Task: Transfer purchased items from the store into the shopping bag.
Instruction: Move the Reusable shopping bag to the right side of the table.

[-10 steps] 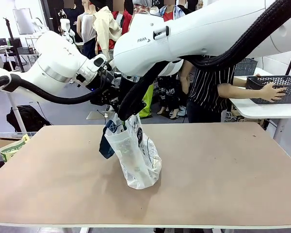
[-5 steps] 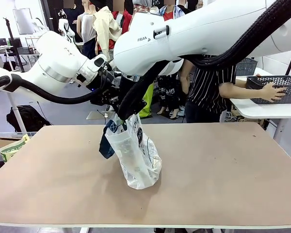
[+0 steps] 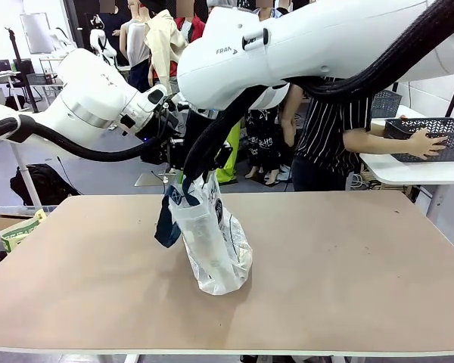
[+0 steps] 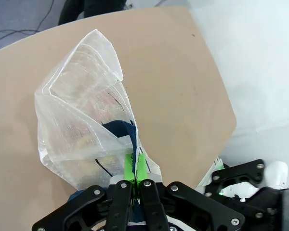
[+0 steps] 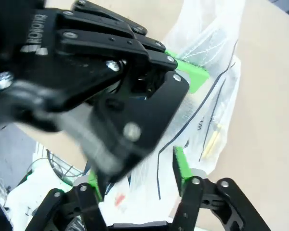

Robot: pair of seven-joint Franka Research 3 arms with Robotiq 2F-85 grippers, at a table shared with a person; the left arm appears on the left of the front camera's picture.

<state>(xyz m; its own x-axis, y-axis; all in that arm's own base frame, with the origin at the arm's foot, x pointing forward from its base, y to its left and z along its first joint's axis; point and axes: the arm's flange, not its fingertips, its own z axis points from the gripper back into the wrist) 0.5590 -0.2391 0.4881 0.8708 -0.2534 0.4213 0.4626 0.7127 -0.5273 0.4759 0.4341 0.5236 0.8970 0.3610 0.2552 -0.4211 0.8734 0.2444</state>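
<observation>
The bag's (image 3: 212, 242) contents blur behind crinkly plastic; the basket (image 3: 431, 138) is cut by the picture's edge.

— Room around the shopping bag (image 3: 212, 246)?
— Bare table (image 3: 348, 265) on every side.
— From above?
— Both grippers crowd its mouth: left gripper (image 4: 135, 166) pinching the rim, right gripper (image 5: 135, 178) just beside.

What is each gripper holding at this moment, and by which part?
The left gripper pinches the shopping bag at its top rim, beside a navy handle. The right gripper is open at the bag's mouth, holding nothing.
</observation>
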